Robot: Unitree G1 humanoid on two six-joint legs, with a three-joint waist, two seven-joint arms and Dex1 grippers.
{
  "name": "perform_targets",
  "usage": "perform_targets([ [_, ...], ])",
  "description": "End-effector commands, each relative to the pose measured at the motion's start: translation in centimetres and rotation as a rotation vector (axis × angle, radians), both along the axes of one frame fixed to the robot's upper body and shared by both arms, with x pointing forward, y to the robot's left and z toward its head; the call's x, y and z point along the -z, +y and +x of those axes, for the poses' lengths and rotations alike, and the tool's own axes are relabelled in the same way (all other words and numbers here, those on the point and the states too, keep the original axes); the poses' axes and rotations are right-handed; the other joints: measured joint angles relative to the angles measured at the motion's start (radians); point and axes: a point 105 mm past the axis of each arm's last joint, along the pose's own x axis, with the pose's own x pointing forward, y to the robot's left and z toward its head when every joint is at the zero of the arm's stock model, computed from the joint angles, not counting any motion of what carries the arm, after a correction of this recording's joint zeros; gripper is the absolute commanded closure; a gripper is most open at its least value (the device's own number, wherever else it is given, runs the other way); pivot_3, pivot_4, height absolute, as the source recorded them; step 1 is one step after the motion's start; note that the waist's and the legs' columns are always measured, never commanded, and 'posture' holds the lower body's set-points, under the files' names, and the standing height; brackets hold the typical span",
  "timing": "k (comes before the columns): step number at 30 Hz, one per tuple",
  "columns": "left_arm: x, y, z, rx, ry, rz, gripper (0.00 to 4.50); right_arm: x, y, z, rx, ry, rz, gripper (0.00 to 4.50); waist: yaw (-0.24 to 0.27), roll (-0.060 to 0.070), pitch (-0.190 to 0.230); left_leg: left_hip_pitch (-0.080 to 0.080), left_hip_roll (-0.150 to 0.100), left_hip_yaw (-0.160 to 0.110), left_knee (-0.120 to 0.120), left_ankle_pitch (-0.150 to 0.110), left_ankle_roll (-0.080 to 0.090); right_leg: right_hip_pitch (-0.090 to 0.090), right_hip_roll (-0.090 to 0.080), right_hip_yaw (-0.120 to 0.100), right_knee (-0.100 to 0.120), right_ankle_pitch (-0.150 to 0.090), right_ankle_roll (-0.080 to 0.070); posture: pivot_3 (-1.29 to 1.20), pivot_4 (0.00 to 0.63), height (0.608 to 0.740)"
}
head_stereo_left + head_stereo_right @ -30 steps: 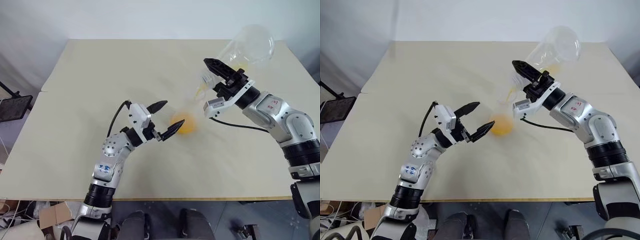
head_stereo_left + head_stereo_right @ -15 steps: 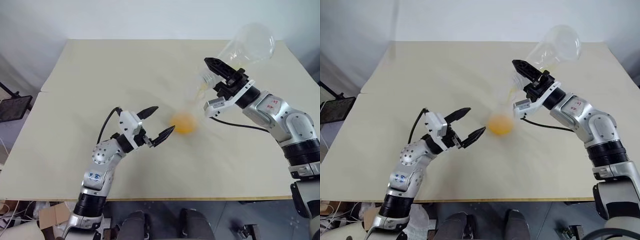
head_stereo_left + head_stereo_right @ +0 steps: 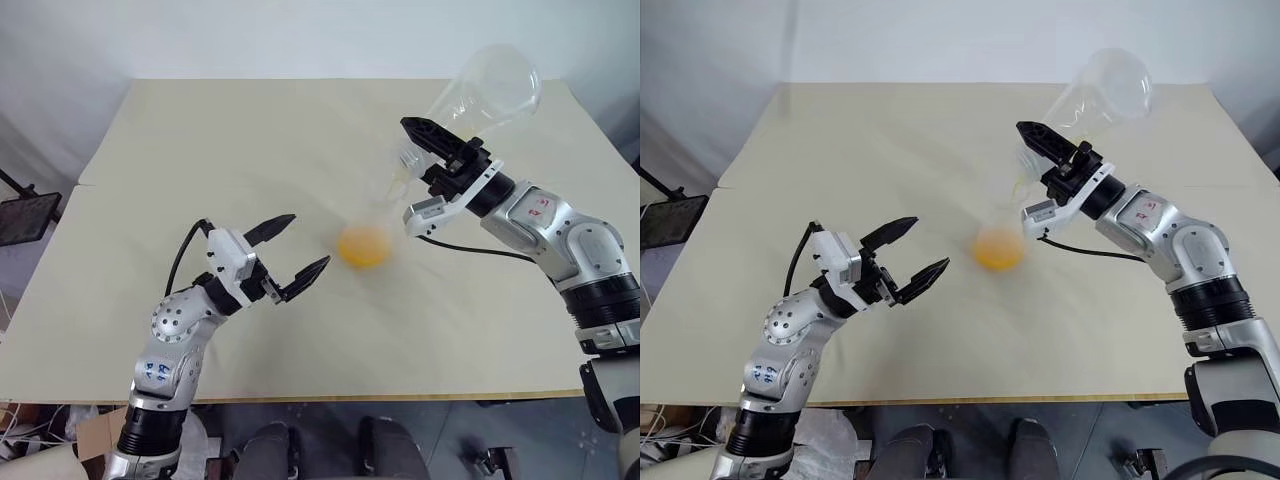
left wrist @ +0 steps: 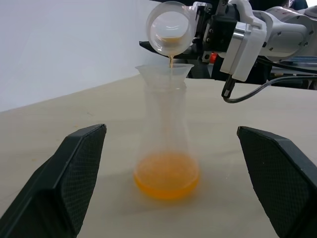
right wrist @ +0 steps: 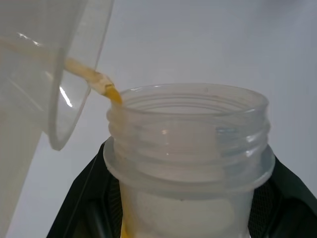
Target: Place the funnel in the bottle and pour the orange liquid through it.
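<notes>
The clear bottle point(image 4: 166, 144) stands upright mid-table with the funnel point(image 4: 164, 74) seated in its neck. Orange liquid point(image 4: 166, 176) pools in the bottle's base point(image 3: 364, 246). My right gripper point(image 3: 420, 150) is shut on the threaded neck point(image 5: 188, 144) of a large round-bellied clear flask point(image 3: 487, 88), tipped mouth-down over the funnel. A thin orange stream point(image 5: 91, 79) runs from the flask's mouth point(image 4: 171, 27) into the funnel. My left gripper point(image 3: 305, 242) hangs open and empty to the left of the bottle, a short way from it.
The beige table point(image 3: 200, 130) has bare room all around the bottle. A black cable point(image 3: 470, 250) trails from my right wrist above the tabletop. A black stand point(image 3: 25, 215) sits off the table's left edge.
My left gripper has drawn back to the left, away from the bottle, staying open. The right gripper keeps the flask tipped over the funnel.
</notes>
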Motion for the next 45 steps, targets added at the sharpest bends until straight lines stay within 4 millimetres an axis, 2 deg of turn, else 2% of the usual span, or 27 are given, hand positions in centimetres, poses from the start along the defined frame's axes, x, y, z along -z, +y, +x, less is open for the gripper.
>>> perform_targets([
  [1,-1.0,-0.1,-0.6,0.011,-0.042,-0.01,0.0,-1.9,-0.2,-0.5,-0.013,-0.059,0.021,1.99,-0.003,0.0,0.0,0.0,0.0,0.0,0.0,0.0,0.0,0.0,0.0,0.0,0.0,0.0,0.0,0.0,0.15,0.74],
  [12,-0.9,-0.4,-0.6,0.032,-0.032,-0.007,0.0,-2.8,-1.1,-1.1,-0.121,0.173,0.324,1.99,-0.009,0.0,0.0,0.0,0.0,-0.001,0.0,0.0,0.0,0.001,0.0,-0.001,0.0,0.0,0.0,0.0,0.15,0.74],
  [15,-0.9,-0.4,-0.6,0.037,-0.031,-0.004,0.0,-3.3,-1.3,-1.4,-0.178,0.262,0.454,1.99,-0.01,0.0,0.0,0.0,0.0,-0.002,0.0,0.0,0.0,0.001,0.0,-0.002,0.0,0.0,0.0,0.0,0.15,0.74],
  [18,-0.9,-0.5,-0.6,0.043,-0.029,0.0,0.0,-4.4,-2.6,-1.3,-0.231,0.366,0.672,1.99,-0.01,0.0,0.0,0.0,0.0,-0.002,0.0,0.0,0.0,0.001,0.0,-0.002,0.0,0.0,0.0,0.0,0.15,0.74],
  [20,-0.9,-0.4,-0.5,0.046,-0.029,0.003,0.0,-4.4,-3.7,-0.9,-0.29,0.512,0.853,1.99,-0.008,0.0,0.0,0.0,0.0,-0.002,0.0,0.0,0.0,0.001,0.0,-0.002,0.001,0.0,0.0,0.0,0.15,0.74],
  [24,-0.9,-0.4,-0.5,0.054,-0.025,0.015,0.0,-4.6,-7.0,-1.1,-0.375,0.684,1.138,1.99,-0.002,0.0,0.0,0.0,0.0,-0.004,0.001,0.0,0.001,0.003,-0.001,-0.004,0.001,0.0,0.0,0.0,0.15,0.74],
  [26,-0.8,-0.3,-0.5,0.058,-0.022,0.02,0.0,-3.9,-8.7,-0.9,-0.39,0.809,1.299,1.99,0.004,0.0,0.0,0.0,0.0,-0.005,0.001,0.0,0.001,0.003,-0.001,-0.004,0.001,0.0,0.0,0.0,0.15,0.74],
  [28,-0.8,-0.4,-0.5,0.066,-0.017,0.024,0.0,-2.9,-11.3,-0.8,-0.351,0.869,1.456,1.99,0.009,0.0,0.0,0.0,-0.001,-0.005,0.001,0.0,0.001,0.003,-0.001,-0.004,0.001,0.0,0.0,0.0,0.15,0.74],
  [32,-0.7,-0.5,-0.6,0.076,-0.011,0.025,0.0,-0.5,-14.1,-1.2,-0.257,0.981,1.597,1.99,0.019,0.0,0.0,0.0,-0.001,-0.004,0.001,0.0,0.001,0.003,-0.001,-0.004,0.001,0.0,0.0,0.0,0.15,0.74],
  [35,-0.6,-0.7,-0.7,0.082,-0.007,0.024,0.0,1.6,-17.0,-1.3,-0.154,0.947,1.737,1.99,0.018,0.0,0.0,0.0,-0.001,-0.004,0.001,0.0,0.001,0.003,-0.001,-0.003,0.001,0.0,0.0,0.0,0.15,0.74],
  [39,-0.5,-0.9,-0.7,0.09,-0.001,0.019,0.0,3.0,-18.1,-2.5,-0.101,0.912,1.692,1.99,0.018,0.0,0.0,0.0,-0.001,-0.002,0.001,0.0,0.001,0.002,-0.001,-0.002,0.001,0.0,0.0,0.0,0.15,0.74],
  [45,-0.5,-1.2,-0.6,0.099,-0.001,0.016,0.0,4.7,-19.4,-3.4,-0.173,0.883,1.782,1.99,0.019,0.0,0.0,0.0,-0.002,-0.001,0.001,0.0,0.001,0.002,-0.001,-0.002,0.0,0.0,0.0,0.0,0.15,0.74],
])
